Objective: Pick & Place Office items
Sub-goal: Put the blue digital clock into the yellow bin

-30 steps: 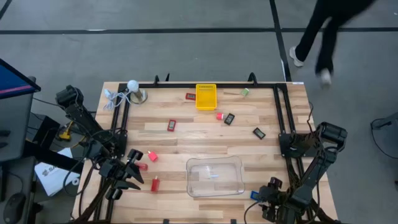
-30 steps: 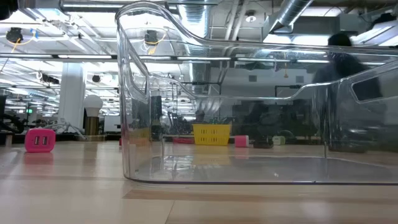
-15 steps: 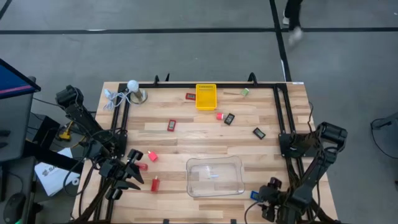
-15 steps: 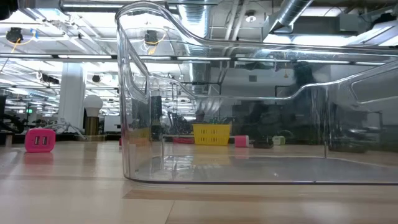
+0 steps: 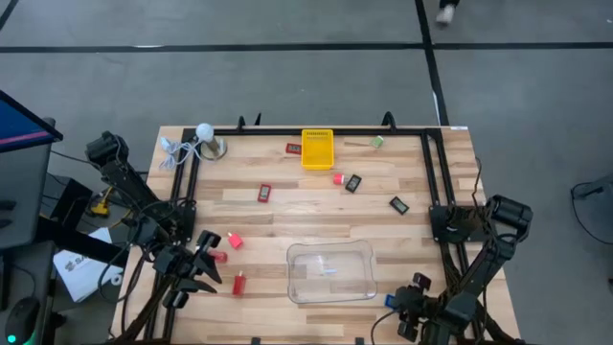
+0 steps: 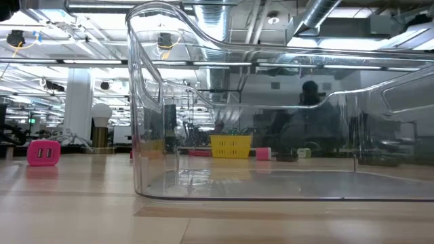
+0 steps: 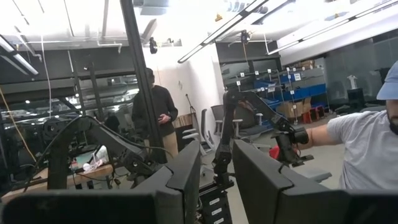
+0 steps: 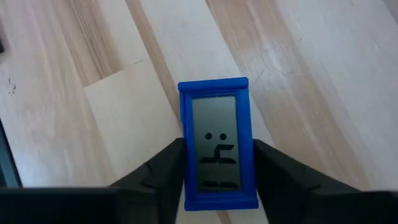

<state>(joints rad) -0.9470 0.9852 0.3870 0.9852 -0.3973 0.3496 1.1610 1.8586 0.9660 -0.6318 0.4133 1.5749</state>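
While the right hand (image 8: 217,180) pinches a blue item (image 8: 217,140) (fingers touching both its sides) on the wooden surface (image 8: 74,124), the clear tray (image 5: 330,272) lies just beyond; left hand (image 7: 214,180) stands narrow, holding nothing.

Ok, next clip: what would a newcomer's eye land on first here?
Probably the blue item with a grey screen, seen between the right pincer's fingers on the table's near right edge. Next, the clear plastic tray at front centre, filling the low view, and the yellow basket at the far edge. The left pincer waits at near left.
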